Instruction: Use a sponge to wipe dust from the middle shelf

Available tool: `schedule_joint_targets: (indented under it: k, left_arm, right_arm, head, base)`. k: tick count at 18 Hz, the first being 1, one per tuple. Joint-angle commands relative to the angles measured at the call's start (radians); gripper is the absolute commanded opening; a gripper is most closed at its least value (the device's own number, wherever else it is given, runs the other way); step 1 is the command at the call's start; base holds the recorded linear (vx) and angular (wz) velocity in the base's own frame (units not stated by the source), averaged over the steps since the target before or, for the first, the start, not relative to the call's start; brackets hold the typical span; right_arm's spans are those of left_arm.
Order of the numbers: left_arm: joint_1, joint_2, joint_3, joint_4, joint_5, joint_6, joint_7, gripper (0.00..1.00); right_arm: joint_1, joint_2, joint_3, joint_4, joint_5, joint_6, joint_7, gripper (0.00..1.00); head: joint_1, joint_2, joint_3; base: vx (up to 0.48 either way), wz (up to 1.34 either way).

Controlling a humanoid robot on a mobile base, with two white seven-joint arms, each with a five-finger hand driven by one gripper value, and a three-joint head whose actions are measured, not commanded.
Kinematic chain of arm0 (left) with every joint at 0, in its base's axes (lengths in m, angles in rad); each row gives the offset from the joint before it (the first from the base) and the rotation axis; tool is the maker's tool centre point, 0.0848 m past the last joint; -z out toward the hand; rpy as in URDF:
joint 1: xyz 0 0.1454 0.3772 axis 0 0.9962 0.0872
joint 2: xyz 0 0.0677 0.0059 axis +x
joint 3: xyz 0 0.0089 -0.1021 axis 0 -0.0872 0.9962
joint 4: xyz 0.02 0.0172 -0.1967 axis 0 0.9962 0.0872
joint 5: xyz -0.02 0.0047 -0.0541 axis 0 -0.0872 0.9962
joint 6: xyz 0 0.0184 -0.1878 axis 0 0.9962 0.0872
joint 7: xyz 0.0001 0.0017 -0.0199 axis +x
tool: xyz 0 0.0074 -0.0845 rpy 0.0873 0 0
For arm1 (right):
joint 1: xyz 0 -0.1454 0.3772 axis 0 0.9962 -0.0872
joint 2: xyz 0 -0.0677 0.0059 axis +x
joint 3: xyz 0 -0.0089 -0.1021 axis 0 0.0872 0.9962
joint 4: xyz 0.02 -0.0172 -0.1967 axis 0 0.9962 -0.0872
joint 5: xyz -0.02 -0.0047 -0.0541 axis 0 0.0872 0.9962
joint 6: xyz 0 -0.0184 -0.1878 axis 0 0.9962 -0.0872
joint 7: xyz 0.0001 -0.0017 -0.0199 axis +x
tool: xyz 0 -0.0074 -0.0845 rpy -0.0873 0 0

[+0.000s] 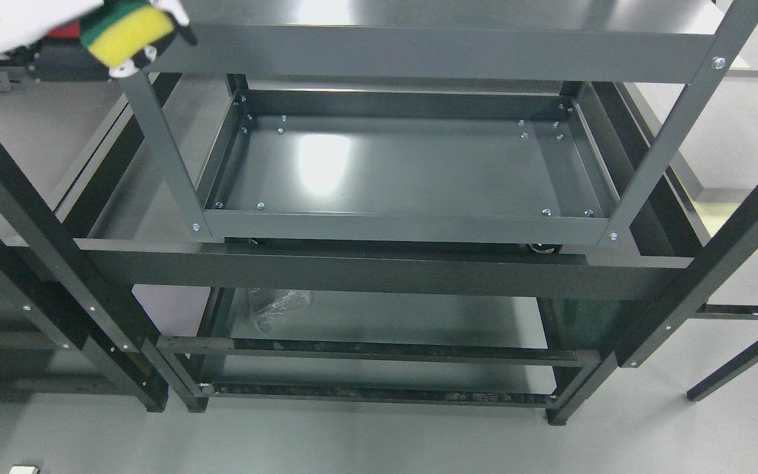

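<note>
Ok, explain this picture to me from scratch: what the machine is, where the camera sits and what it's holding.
This is one view, taken from a camera on a humanoid robot's head, looking down at a dark grey metal shelf rack. The white shape at the top left is the robot's left hand, reaching in from that side. Its fingers are closed on a yellow sponge with a green scrubbing layer, held up beside the rack's top front rail. Below lies the middle shelf tray, a shallow bolted metal pan with nothing on it. Lower down, a crumpled clear plastic bag lies on a bottom shelf. The right hand does not show.
</note>
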Motion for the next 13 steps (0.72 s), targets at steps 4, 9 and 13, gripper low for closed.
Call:
schedule_joint_targets:
  k: [4,9,13]
  left_arm:
    - [0.1,-0.804,-0.177,0.067,0.055,0.013,0.014,0.01]
    - [0.318,-0.829,-0.144,0.406,0.013,0.009,0.068,0.01]
    - [0.464,-0.829,0.173,0.55,0.016,0.016,0.088,0.01]
  right_arm:
    - [0.0,-0.017,0.0,-0.017,0.0,0.073,0.002,1.0]
    - [0.0,-0.017,0.0,-0.017,0.0,0.073,0.002,1.0]
    - [0.0,-0.017,0.0,-0.017,0.0,0.073,0.002,1.0]
  head:
    - [0.0,0.0,0.0]
    - [0.0,0.0,0.0]
    - [0.0,0.0,0.0]
  base:
    - [0.0,0.0]
    - [0.005,0.0]
    - [0.0,0.0]
